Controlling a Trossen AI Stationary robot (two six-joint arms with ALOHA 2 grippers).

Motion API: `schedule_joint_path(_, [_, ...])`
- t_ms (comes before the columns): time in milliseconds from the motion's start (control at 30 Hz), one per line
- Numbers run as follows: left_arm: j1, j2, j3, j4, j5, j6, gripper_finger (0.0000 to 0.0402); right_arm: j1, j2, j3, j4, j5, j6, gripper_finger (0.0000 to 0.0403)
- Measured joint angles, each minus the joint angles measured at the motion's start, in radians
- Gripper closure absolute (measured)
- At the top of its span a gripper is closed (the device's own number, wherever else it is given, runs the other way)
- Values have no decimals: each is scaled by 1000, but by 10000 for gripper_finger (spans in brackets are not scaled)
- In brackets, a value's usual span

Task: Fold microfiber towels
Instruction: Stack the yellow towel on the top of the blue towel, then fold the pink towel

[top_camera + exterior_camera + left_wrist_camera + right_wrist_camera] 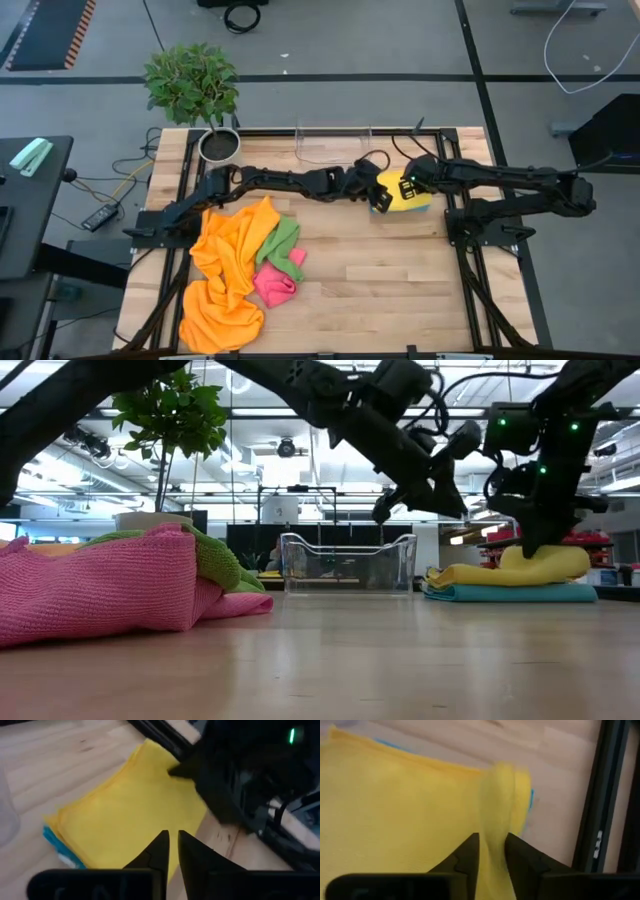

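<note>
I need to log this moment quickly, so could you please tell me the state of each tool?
Left tool: nearly shut, empty, above the folded yellow microfiber towel.
Right tool: fingers astride a raised ridge of that towel; grip cannot be told.

Wooden table (pixel 400 290): towel heap (pixel 235 270), folded towels (pixel 405 195), clear bin (pixel 335 145), plant pot (pixel 218 145)

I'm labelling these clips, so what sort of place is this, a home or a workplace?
Probably a robotics lab or workshop: a framed wooden workbench carrying both arms, cables across a grey floor, and open ceiling lighting in the room behind.
</note>
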Motion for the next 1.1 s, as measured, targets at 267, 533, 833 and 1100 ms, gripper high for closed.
schedule_joint_path(267, [-16,0,0,-90,-17,56,392,0,0,130,-127,41,-43,234])
schedule_joint_path(533, [-79,-101,0,-449,55,132,382,158,-19,258,-259,-124,28,222])
schedule_joint_path(833, [-253,-235,0,-1017,130,92,354,667,-49,226,-53,-73,241,224])
schedule_joint_path(1100, [-442,-244,-28,-1225,122,287,207,911,30,211,237,103,201,224])
